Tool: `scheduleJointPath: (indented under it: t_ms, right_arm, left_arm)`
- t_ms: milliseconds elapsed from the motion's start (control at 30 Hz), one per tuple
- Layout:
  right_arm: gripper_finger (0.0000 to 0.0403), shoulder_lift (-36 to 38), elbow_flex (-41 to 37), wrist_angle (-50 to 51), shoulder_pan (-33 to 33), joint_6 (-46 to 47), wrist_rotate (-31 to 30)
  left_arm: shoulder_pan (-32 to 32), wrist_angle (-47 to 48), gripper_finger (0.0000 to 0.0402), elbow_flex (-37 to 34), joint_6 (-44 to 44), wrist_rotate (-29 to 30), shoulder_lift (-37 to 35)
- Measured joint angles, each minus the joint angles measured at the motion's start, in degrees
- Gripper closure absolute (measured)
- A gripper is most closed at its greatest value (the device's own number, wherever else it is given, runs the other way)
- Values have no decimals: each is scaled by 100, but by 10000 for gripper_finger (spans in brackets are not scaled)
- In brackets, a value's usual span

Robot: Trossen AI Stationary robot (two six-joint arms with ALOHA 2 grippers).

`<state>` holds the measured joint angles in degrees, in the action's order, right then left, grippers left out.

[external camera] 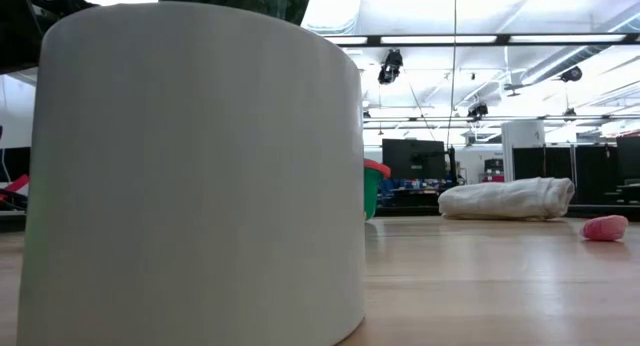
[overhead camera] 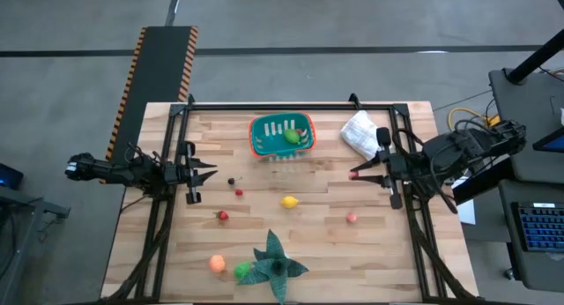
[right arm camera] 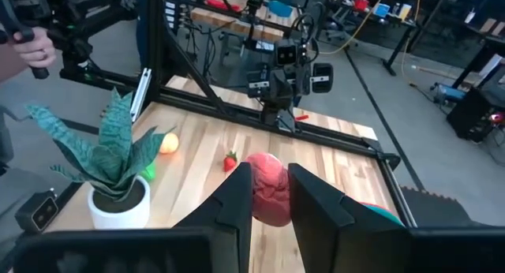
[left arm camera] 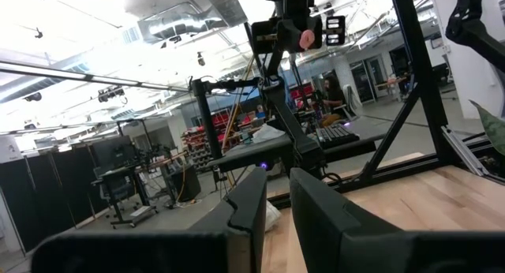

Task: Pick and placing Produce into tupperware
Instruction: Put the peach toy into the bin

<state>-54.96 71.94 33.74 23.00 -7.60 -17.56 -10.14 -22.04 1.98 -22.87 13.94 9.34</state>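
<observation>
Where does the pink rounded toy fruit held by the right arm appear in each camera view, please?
High view: pink rounded toy fruit at the right gripper, right of the teal-green tub.
Low view: not identifiable.
Left wrist view: small pink spot in the far gripper, top centre.
Right wrist view: large, between the fingers, bottom centre.
Shared landmark: the dark green potted plant.

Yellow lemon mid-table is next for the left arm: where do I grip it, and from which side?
Probably take the yellow lemon across its rounded middle, coming straight down from above with the left gripper. It lies low and alone on the table, nothing touching it, so there is room on either side.
</observation>
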Motion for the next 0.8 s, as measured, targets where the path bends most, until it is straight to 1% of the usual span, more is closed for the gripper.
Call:
scheduleJointPath:
  t_ms: [200,333,467,800]
  right_arm:
    - [337,-63,-4,0,0,0,-9]
    - [337,-96,-19,-13,-2,-9,-293]
    - [337,-214,-35,-70,-2,-3,-946]
    - [337,-753,-31,-676,-4,-108,-2637]
  left_arm:
    - [-1,2,356,0,0,-1,0]
    - [0,-1,356,0,0,-1,0]
    - [0,-1,356,0,0,0,0]
    - [1,-1,356,0,0,1,0]
